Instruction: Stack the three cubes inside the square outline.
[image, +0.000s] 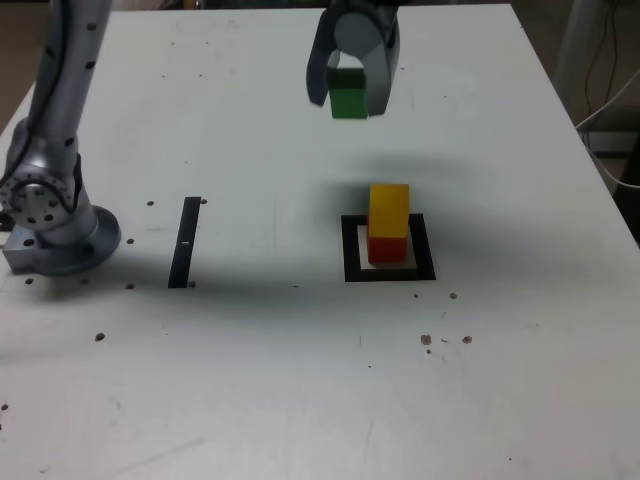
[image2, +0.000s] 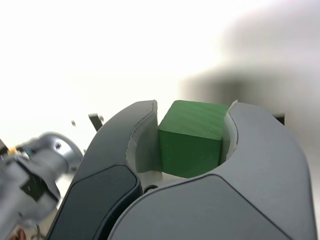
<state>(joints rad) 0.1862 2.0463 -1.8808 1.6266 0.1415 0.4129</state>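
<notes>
- Clamped on the green cube (image: 348, 98), my claw (image: 350, 85) hangs in the air above the table (image: 250, 380), up and a little toward the exterior view's left of the stack.
- From the wrist view the two curved jaws press the green cube's (image2: 192, 142) opposite side faces, with its top face and one front edge showing between them.
- My arm's base (image: 55, 235) sits well apart at the exterior view's left, with a narrow black strip (image: 185, 242) lying between it and the square outline (image: 350, 262).
- That square outline is a thick black border around a pale centre, a little wider than one cube.
- Inside it stands the red cube (image: 388, 248), and the yellow cube (image: 389, 208) rests squarely on top, both upright.
- All three cubes look equal in size, plain-coloured, with slightly rounded edges and a matt surface.
- I judge them light and stiff, probably wood or hard plastic, so they should neither crush nor sag in my grip.
- Flat opposite sides are the right place to hold, as I do, leaving the underside clear to land on the yellow top.
- Smooth faces may slide, and a two-high stack tips easily, so I judge a level, centred set-down is what counts.
</notes>
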